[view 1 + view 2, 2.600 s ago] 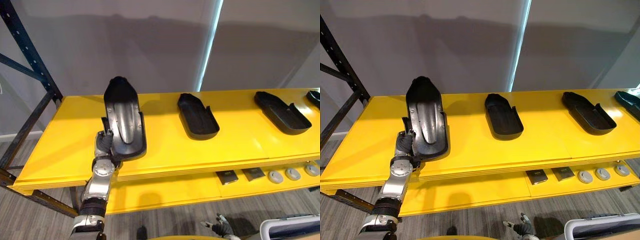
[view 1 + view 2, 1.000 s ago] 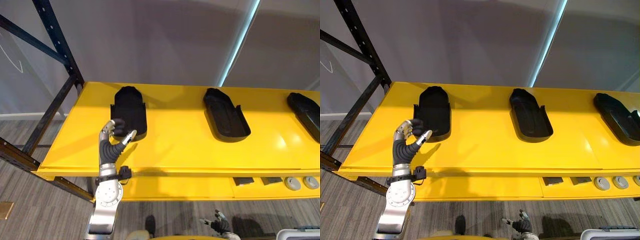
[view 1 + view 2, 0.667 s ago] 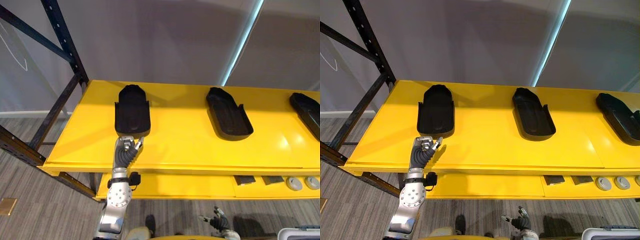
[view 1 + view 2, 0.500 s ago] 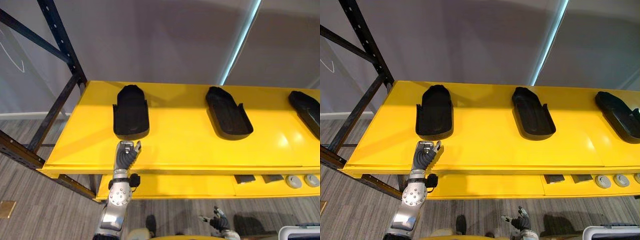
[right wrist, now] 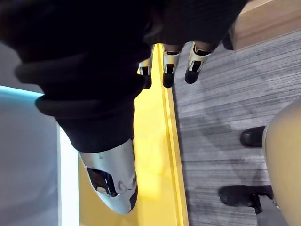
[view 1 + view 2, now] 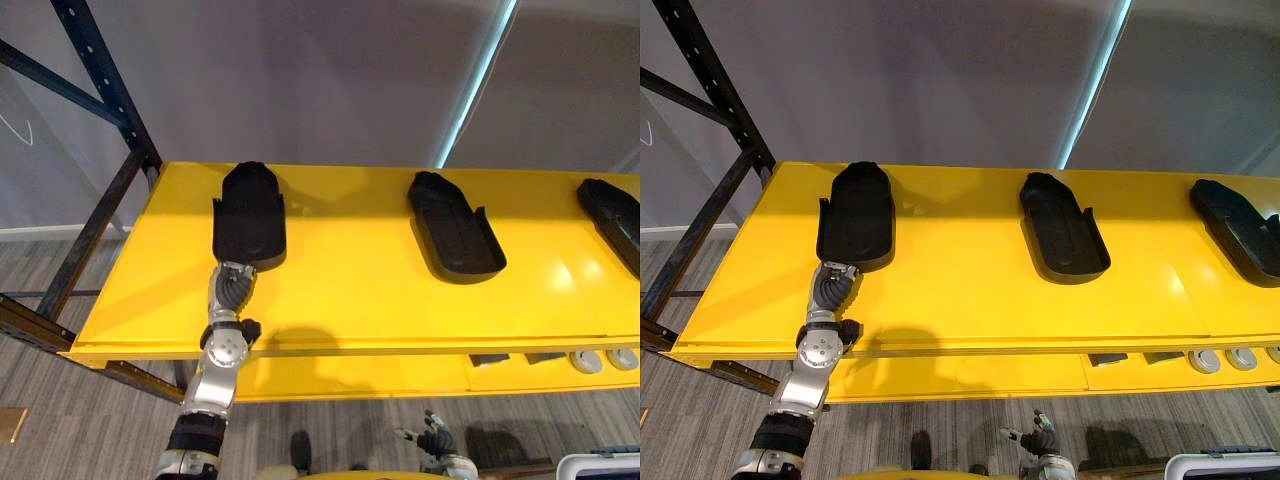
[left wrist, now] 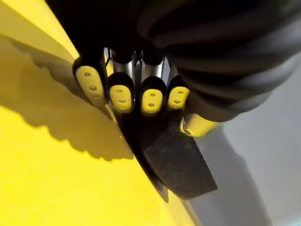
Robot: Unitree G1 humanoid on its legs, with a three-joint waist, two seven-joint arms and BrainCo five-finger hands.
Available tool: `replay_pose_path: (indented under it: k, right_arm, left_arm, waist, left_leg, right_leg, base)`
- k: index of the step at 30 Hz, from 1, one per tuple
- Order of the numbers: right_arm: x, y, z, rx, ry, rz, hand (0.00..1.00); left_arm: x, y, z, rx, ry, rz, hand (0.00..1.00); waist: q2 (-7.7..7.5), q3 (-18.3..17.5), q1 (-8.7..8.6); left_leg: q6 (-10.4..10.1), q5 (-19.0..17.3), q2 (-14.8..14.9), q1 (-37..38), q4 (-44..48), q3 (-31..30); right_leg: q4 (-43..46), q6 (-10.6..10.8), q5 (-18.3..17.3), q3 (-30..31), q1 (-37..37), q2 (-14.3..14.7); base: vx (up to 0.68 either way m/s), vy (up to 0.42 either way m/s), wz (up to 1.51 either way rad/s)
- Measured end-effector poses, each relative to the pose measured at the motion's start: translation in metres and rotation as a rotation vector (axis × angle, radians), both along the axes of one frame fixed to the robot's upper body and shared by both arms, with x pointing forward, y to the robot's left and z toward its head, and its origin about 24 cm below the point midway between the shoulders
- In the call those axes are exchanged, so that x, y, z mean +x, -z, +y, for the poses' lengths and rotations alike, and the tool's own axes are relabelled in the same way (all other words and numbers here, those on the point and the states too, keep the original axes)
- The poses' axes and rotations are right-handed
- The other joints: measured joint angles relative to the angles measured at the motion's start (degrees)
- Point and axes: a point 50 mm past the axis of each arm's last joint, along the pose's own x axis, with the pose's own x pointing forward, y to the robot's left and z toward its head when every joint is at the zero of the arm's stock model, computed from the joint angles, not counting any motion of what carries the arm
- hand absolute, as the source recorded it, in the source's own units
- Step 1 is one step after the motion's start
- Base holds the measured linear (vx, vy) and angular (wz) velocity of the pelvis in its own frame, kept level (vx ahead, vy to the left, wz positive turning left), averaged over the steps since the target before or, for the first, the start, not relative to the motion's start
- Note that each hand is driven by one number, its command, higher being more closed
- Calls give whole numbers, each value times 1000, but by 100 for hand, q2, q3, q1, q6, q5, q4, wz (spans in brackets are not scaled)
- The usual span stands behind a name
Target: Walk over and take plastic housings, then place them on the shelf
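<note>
The left hand, fingers curled on nothing, sits at the near end of the left housing lying on the shelf. The right hand hangs low, fingers relaxed. If the left hand pulls back carelessly, it could snag the housing and drag it off.

Storage area with industrial racking.
A yellow shelf is carried on dark perforated steel uprights; black plastic housings are laid along it in a row, small parts are kept on the lower board, and grey plank flooring is seen beneath.
</note>
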Motion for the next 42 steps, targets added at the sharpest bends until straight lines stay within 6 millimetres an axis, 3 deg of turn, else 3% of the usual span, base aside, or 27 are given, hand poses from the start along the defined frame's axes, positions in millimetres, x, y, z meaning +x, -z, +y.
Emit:
replay_pose_path:
  k: [5, 11, 15, 17, 19, 22, 24, 25, 28, 29, 30, 31, 32, 33, 34, 35, 36, 39, 42]
  right_arm:
    - [5, -1, -1, -3, -8, -8, 0]
    - [5, 1, 0, -1, -9, 5, 0]
    - [-2, 3, -1, -1, 0, 21, 0]
    - [-8, 4, 0, 2, 11, 36, 0]
    - [-11, 4, 0, 6, 25, 39, 0]
    - [-8, 0, 0, 7, 34, 5, 0]
    - [-1, -4, 1, 6, 34, -29, 0]
    - [3, -5, 1, 7, 31, -44, 0]
    - [13, -9, 4, 11, 21, -72, 0]
    - [13, -9, 9, 22, 17, -72, 0]
    - [14, -9, 9, 22, 15, -74, 0]
    - [16, -9, 7, 12, 3, -76, 0]
    - [16, -10, 4, 3, -4, -76, 0]
    - [18, -10, 8, 7, -28, -74, 0]
    - [21, -11, 14, 18, -46, -83, 0]
    - [22, -11, 15, 21, -49, -84, 0]
    - [24, -11, 17, 26, -51, -84, 0]
    - [23, -11, 17, 25, -51, -76, 0]
    - [20, -10, 16, 25, -47, -64, 0]
  left_arm:
    - [3, -2, 9, 3, -33, -5, 100]
    - [-1, -10, 5, 1, -21, -44, 100]
    - [-19, -52, -8, -3, 35, -244, 100]
    - [-39, -86, -14, -7, 66, -418, 100]
    - [-56, -108, -13, -8, 79, -536, 100]
    - [-93, -131, 16, -23, -54, -693, 100]
    - [-108, -131, 33, -32, -155, -715, 100]
    - [-117, -126, 44, -31, -232, -702, 100]
    - [-135, -103, 60, -67, -350, -602, 100]
    - [-136, -88, 64, -89, -381, -537, 100]
    - [-135, -80, 66, -99, -395, -498, 100]
    - [-138, -57, 70, -128, -441, -388, 100]
    - [-139, -47, 72, -142, -460, -341, 100]
    - [-144, -18, 76, -170, -496, -205, 0]
    - [-149, 10, 79, -208, -521, -67, 0]
    - [-151, 21, 79, -222, -529, -16, 0]
    - [-159, 46, 78, -256, -546, 110, 0]
    - [-187, 106, 63, -393, -586, 397, 0]
    - [-198, 132, 52, -453, -588, 529, 0]
  waist:
    - [-32, 16, -120]
    - [-67, 38, -115]
    - [-100, 48, -98]
    - [-98, 49, -75]
    - [-94, 52, 20]
    - [-34, 91, 67]
    - [7, 117, 94]
    - [43, 142, 205]
    - [44, 191, 227]
    - [-60, 218, 206]
    - [-52, 229, 199]
    - [33, 217, 283]
    - [72, 218, 340]
    - [97, 190, 368]
    - [-6, 174, 347]
    - [-43, 174, 354]
    - [-110, 162, 348]
    - [-77, 163, 345]
    - [-52, 167, 338]
  left_leg:
    - [-2, -4, -14, -1, -2, -4]
    - [0, -4, -52, -16, 0, -39]
    - [32, 17, -90, -54, 39, -100]
    - [35, 19, -112, -33, 42, -212]
    - [54, 2, -122, -57, 105, -319]
    - [135, -109, -122, -36, 214, -438]
    - [138, -118, -121, -37, 257, -446]
    - [141, -124, -119, -50, 285, -446]
    - [123, -135, -143, -62, 310, -364]
    - [154, -198, -140, -211, 684, -262]
    - [250, -322, -97, -437, 1209, -246]
    - [114, -841, 66, -779, 1960, -236]
    - [139, -978, 102, -804, 2071, -210]
    - [113, -1053, 90, -767, 2036, -136]
    - [117, -1059, 73, -756, 1964, -59]
    - [109, -1064, 72, -750, 1930, -5]
    - [111, -1063, 47, -720, 1846, 74]
    - [193, -1137, 36, -666, 1996, 228]
    - [258, -1190, -4, -662, 2019, 277]
  right_leg:
    - [0, -20, -29, -5, -1, -9]
    - [-5, -20, -32, -41, 0, -43]
    - [0, -65, 4, -70, -1, -66]
    - [-5, -79, 14, -167, 98, -75]
    - [11, -83, 19, -249, 133, -74]
    - [36, -83, 19, -382, 251, -73]
    - [46, -83, 18, -416, 279, -76]
    - [72, -83, 14, -463, 284, -80]
    - [117, -104, -137, -676, 266, -152]
    - [122, -105, -203, -769, 243, -221]
    - [153, -96, -209, -849, 238, -238]
    - [239, -80, -242, -876, 221, -159]
    - [264, -70, -250, -863, 240, -121]
    - [300, -71, -261, -829, 238, -155]
    - [312, -73, -260, -843, 210, -195]
    - [316, -74, -259, -839, 191, -198]
    - [306, -72, -269, -833, 171, -255]
    - [415, -35, -303, -805, 205, -331]
    - [456, 27, -343, -805, 190, -391]
  base:
    - [0, 0, 0]
    - [16, -10, 3]
    - [58, -14, 7]
    - [54, -27, 26]
    - [28, -33, 32]
    - [-15, -34, 26]
    - [-53, -24, 11]
    - [-85, -25, 7]
    - [-92, -19, 29]
    - [-44, 13, 44]
    - [-23, 9, 37]
    - [-3, -7, 10]
    - [-25, 28, -15]
    - [-35, 60, -11]
    - [-20, 69, -6]
    - [-1, 48, 4]
    - [13, 70, -4]
    - [24, 94, -20]
    - [27, 80, -7]
